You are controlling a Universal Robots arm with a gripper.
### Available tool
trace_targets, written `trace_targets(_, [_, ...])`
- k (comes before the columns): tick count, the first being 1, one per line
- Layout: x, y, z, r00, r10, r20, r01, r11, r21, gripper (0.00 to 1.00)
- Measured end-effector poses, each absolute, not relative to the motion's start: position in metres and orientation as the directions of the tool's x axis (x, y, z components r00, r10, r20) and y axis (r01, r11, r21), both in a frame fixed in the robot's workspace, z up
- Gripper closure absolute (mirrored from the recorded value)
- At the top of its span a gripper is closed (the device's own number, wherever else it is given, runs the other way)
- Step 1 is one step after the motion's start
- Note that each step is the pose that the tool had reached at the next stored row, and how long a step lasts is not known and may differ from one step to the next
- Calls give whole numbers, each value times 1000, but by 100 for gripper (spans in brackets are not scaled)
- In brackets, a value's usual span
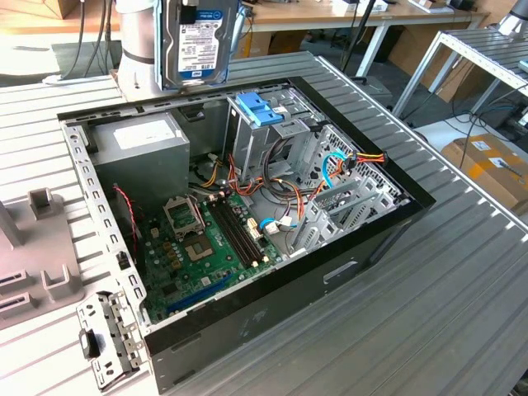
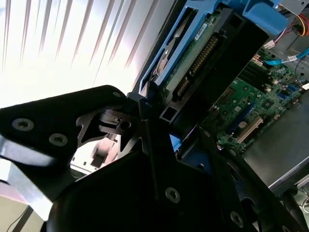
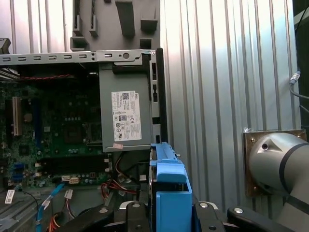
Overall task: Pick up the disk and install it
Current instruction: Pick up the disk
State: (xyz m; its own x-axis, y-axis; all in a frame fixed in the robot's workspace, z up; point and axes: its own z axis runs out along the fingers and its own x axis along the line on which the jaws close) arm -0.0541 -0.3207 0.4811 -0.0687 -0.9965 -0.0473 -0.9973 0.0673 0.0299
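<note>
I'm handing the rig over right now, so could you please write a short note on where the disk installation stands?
The gripper is shut on the disk, with its fingers on the light blue carrier.
The disk hangs upright in the air above the far edge of the open computer case, its label facing the exterior view.
The drive cage, with the blue latch piece on top, stands inside the case, below the disk.
Done: the disk is picked up.
Left: the install; the disk is not yet in the case.

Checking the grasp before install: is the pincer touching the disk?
Touching. In the first wrist view the pincer has its fingers pressed against both sides of the disk.
</note>
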Motion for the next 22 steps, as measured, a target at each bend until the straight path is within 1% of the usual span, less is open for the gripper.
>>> trace_targets(22, [-54, -330, 481, -69, -997, -48, -997, 67, 30, 64])
